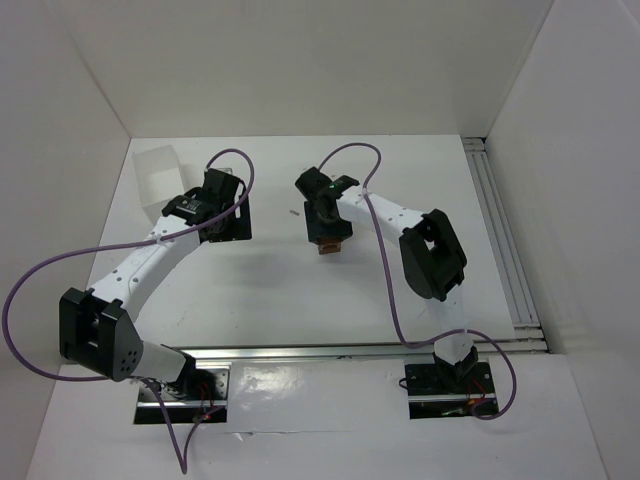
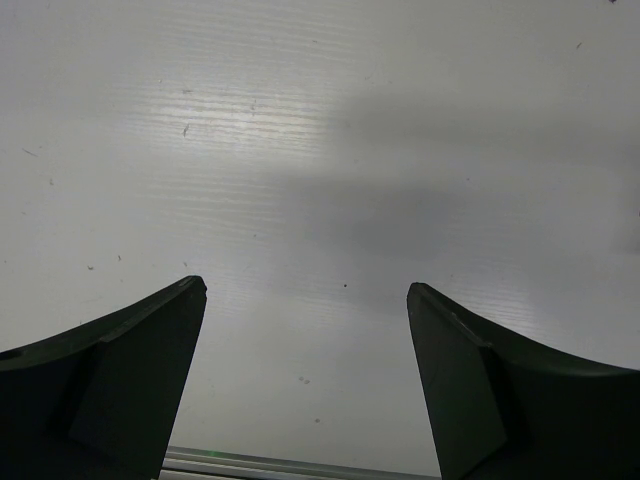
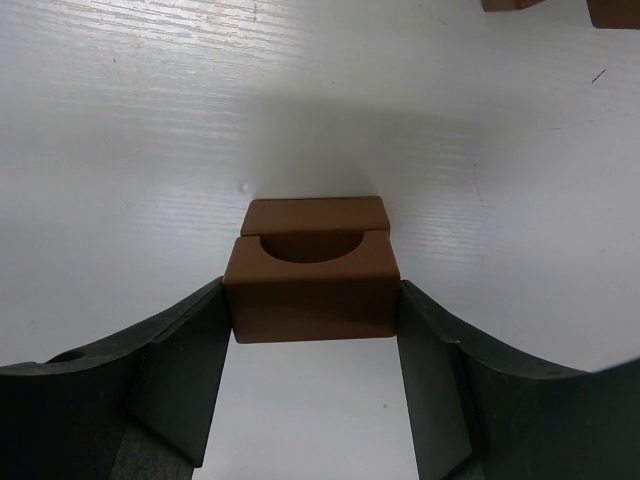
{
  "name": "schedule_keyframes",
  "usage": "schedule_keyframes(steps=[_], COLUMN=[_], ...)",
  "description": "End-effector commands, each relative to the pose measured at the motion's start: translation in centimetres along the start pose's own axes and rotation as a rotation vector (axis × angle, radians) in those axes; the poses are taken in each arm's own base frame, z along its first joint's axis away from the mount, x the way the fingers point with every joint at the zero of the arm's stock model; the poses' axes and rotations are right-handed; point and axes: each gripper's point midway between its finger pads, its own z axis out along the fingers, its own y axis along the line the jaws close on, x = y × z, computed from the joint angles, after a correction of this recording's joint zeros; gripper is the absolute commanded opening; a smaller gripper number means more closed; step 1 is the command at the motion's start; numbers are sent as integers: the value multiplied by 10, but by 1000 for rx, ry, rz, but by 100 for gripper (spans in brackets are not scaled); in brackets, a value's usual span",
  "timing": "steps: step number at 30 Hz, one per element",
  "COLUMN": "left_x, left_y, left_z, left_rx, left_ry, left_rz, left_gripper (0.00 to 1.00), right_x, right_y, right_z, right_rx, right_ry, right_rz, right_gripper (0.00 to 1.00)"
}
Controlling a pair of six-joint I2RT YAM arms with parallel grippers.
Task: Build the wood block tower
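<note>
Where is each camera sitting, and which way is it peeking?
Top external: above, behind the robot, looking down at the table; left arm and right arm show.
Left wrist: on the left arm, facing the table; left gripper shows, open.
Right wrist: on the right arm, facing a wood block; right gripper squeezes it.
Shared: top external and right wrist both see that block.

wood blocks [image 3: 310, 295]: 4, two cropped at frame edge | tray [image 1: 158, 178]: 1 | arms [image 1: 150, 262]: 2

White tray [image 1: 156, 176] at far-left corner of table [image 1: 275, 300].
</note>
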Motion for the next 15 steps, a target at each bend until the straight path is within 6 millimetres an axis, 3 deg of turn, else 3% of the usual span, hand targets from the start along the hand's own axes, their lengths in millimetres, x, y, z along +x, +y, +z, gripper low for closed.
schedule_keyframes(steps=[1, 8, 11, 15], left_x=[-10, -9, -9, -9], left_y=[-3, -5, -5, -5], left_z=[-7, -7, -7, -7], left_rx=[12, 21, 21, 21], left_ry=[-34, -30, -30, -30], left_rz=[-19, -19, -19, -19], left_gripper=[94, 94, 94, 94], right_x=[14, 6, 8, 7], right_y=[-1, -1, -2, -4], right_z=[7, 5, 4, 4], right_rx=[25, 32, 37, 44], right_ry=[34, 10, 17, 13], right_rz=[-35, -31, -33, -33], right_gripper=[67, 67, 74, 75])
